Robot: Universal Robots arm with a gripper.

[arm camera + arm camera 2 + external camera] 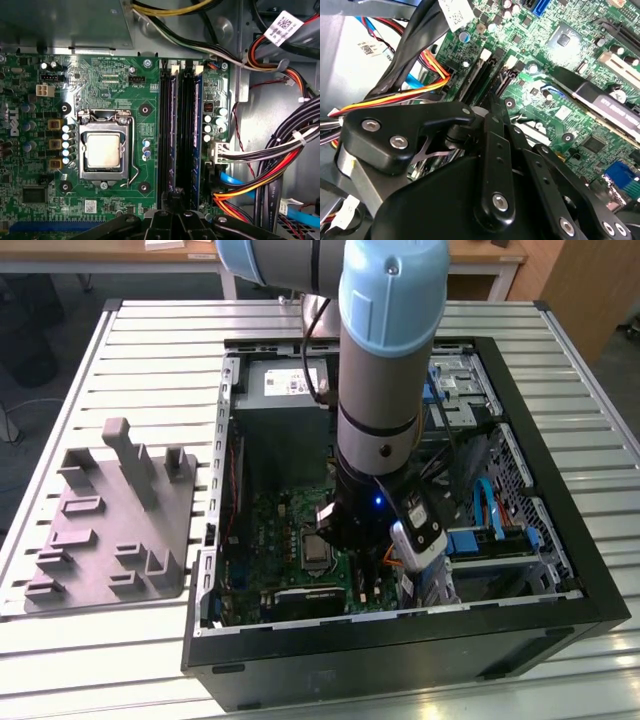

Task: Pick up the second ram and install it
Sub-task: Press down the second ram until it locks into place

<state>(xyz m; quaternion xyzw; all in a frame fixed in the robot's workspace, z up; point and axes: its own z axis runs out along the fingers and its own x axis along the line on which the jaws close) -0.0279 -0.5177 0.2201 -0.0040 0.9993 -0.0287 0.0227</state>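
Slatted aluminium table [150, 335], ribbed top, pale grey; behind it a wooden desk edge [120, 252] and a dark floor. On the exterior view's left of the table sits a grey plastic fixture block [115, 525] with upright posts and small cradles — matte, printed-looking. The open black computer case [400, 630] takes up the middle, sheet-metal walls, blue drive clips on the exterior view's right. The arm [385, 360], light blue and silver, reaches down into the case over the green motherboard [100, 75]. In the first wrist view the board shows a square metal CPU socket [103, 151] with a silver processor, round capacitors, and four long black memory slots [181, 135] running side by side. Sticks seem seated in two of those slots, dark with bluish edges; the second ram [194, 130] looks to be the one nearer the cable bundle, lying down in its slot, though which stick is which I cannot tell for sure. Bundled cables [270, 170] — black, red, orange, yellow — curve beside the slots. The hand [175, 197] hovers right at the end of the slots; its black linkages and fingers [492, 107] appear drawn together, nothing visibly between them.
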